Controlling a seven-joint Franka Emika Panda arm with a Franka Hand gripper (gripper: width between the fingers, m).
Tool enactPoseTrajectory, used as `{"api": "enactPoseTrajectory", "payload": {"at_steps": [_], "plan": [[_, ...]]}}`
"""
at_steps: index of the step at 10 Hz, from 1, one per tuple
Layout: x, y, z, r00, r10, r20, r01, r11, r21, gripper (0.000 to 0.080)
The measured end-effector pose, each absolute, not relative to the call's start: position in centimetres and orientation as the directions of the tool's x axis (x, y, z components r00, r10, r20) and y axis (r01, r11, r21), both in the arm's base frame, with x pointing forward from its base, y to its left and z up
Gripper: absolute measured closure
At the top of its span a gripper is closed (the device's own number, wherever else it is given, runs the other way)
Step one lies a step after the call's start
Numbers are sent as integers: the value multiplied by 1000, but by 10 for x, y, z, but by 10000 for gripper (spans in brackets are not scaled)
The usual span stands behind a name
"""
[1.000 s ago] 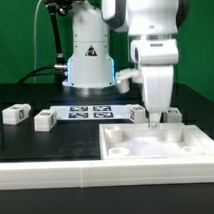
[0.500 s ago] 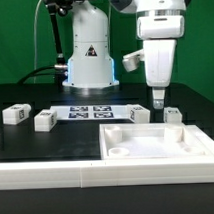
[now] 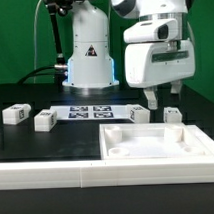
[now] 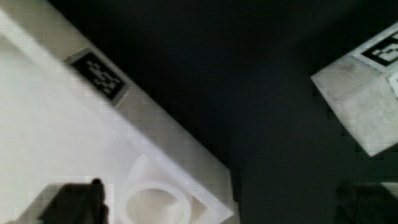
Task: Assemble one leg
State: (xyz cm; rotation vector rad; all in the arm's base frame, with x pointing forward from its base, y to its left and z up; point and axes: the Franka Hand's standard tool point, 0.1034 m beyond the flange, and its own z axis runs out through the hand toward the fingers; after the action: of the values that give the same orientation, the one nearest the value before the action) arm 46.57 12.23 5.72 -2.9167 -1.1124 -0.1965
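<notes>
Behind the far rim of the white panel (image 3: 156,143) two posts stand partly hidden. One leg (image 3: 138,114) is towards the exterior view's left and a second leg (image 3: 173,115) towards its right, each with its lower part cut off by that rim. Which of the two the job concerns cannot be told. A third leg (image 3: 44,119) and a fourth leg (image 3: 12,114) lie well apart from these on the black table (image 3: 31,143), with the marker board (image 3: 90,112) between the two pairs.

The gripper (image 3: 164,99) hangs above the gap between the first two legs, touching neither, spread wide and holding nothing. The arm above it is cut off by the picture's edge.

The wrist view (blurred throughout) gives what the exterior view does not: a round corner socket (image 4: 151,200) of the panel seen from above, a tag (image 4: 98,75) at the panel's edge, and the dark fingertips (image 4: 71,205) far apart from each other. A white tagged piece (image 4: 365,70) across a strip of dark table is cropped, and it is too soft to say whether it is a leg or the board. Only the exterior view shows all four legs together.
</notes>
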Motion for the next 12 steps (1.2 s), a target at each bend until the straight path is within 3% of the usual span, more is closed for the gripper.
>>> {"api": "enactPoseTrajectory", "payload": {"at_steps": [4,6,9,12], "plan": [[461,133,50,914,387,124,394,-918,-35,151],[461,134,50,944,307,121,315,-948,-50,151],[450,150,47,990,17,140,32,-994,-105,151],[450,151,47,989,-79,128,-63,-990,-123,151]]}}
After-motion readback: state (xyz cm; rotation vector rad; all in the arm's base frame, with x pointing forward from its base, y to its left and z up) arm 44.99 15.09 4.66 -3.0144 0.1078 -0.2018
